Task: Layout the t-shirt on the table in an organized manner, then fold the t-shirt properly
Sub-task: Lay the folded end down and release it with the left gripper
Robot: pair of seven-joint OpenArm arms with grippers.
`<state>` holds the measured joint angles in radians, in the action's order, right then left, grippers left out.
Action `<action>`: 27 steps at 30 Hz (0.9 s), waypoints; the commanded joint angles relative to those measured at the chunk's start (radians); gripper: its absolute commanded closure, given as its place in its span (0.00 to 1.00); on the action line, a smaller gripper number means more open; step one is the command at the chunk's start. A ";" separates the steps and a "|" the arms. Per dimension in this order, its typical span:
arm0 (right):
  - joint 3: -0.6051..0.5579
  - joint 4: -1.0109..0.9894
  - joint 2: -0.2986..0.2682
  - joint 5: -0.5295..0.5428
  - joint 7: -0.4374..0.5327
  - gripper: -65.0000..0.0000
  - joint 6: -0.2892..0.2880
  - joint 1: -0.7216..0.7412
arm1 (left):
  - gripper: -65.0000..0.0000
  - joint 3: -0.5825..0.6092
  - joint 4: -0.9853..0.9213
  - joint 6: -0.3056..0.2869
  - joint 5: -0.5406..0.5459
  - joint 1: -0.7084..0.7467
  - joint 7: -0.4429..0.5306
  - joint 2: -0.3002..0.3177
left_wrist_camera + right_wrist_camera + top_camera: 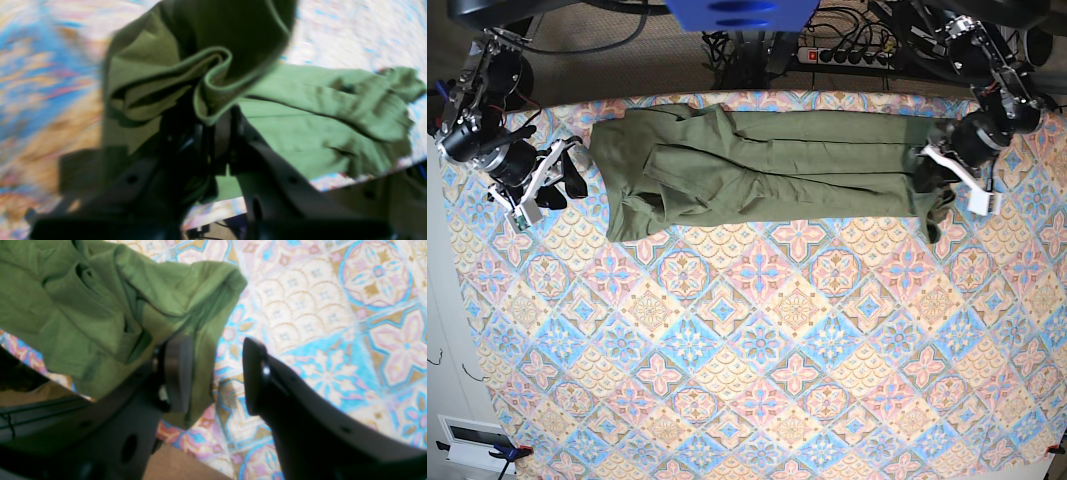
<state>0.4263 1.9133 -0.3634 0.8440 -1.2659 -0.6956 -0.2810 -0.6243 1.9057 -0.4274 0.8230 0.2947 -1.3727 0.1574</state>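
Note:
The olive-green t-shirt [767,165] lies stretched in a long, creased band across the far part of the table [757,350]. My left gripper [934,160] is at the band's right end, shut on a bunched fold of the t-shirt [213,83]; in the left wrist view the cloth curls up out of the gripper [217,120]. At the band's left end, my right gripper [575,168] is open. In the right wrist view its fingertips [178,373] straddle the t-shirt's [100,306] hem edge and patterned table [333,323], and they grip nothing.
Beyond the table's far edge lie a power strip [847,52] and tangled cables on the floor. A blue mount [742,12] hangs over the far middle. The table's far edge shows close under the right wrist. A white box [472,440] sits at the bottom left.

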 commanded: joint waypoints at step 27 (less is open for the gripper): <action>0.032 0.018 -0.019 0.018 0.015 0.63 -0.003 0.007 | 0.58 0.220 -0.039 0.000 -0.011 0.002 0.120 -0.038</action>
<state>0.4519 1.9133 -0.3656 0.8425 -1.2701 -0.6952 -0.2832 -0.4023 1.8484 -0.4232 0.7864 0.3000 -1.2694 0.1066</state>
